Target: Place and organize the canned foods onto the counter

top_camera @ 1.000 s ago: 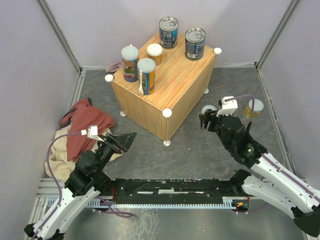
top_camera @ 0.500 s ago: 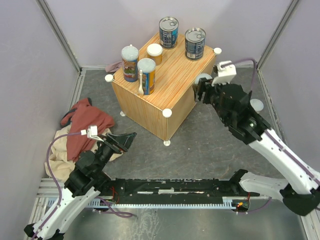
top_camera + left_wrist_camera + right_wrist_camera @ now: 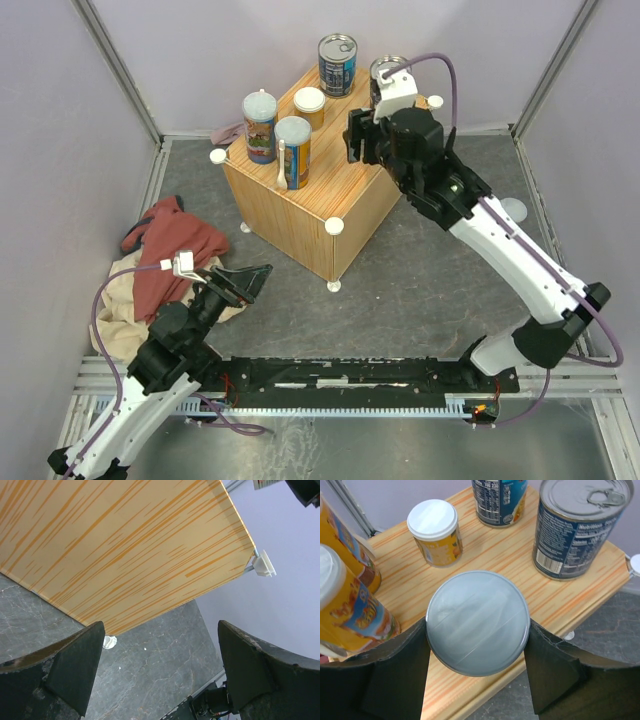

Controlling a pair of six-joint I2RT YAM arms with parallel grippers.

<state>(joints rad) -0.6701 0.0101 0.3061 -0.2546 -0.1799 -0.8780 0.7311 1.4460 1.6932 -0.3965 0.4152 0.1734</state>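
The counter (image 3: 350, 175) stands mid-floor with several canned foods on top. At the back are two blue-labelled ring-pull cans (image 3: 337, 63) (image 3: 580, 530). A short pale-lidded can (image 3: 309, 104) sits between them and two tall orange cans (image 3: 260, 125) (image 3: 293, 150) at the left. My right gripper (image 3: 362, 143) hovers over the counter's right side, shut on a short can. In the right wrist view that can's pale lid (image 3: 477, 622) fills the gap between both fingers above the wood (image 3: 490, 550). My left gripper (image 3: 255, 278) is open and empty well above the floor, facing the counter's side (image 3: 125, 545).
Another pale-lidded can (image 3: 514, 209) stands on the floor at the right, half hidden behind the right arm. A red cloth (image 3: 170, 245) lies on a beige cloth (image 3: 115, 310) at the left. A pinkish cloth (image 3: 228, 132) shows behind the counter. Walls enclose the floor.
The right arm has lifted the short can from the floor right of the counter and swung it up and left over the counter top. The left arm has not moved.
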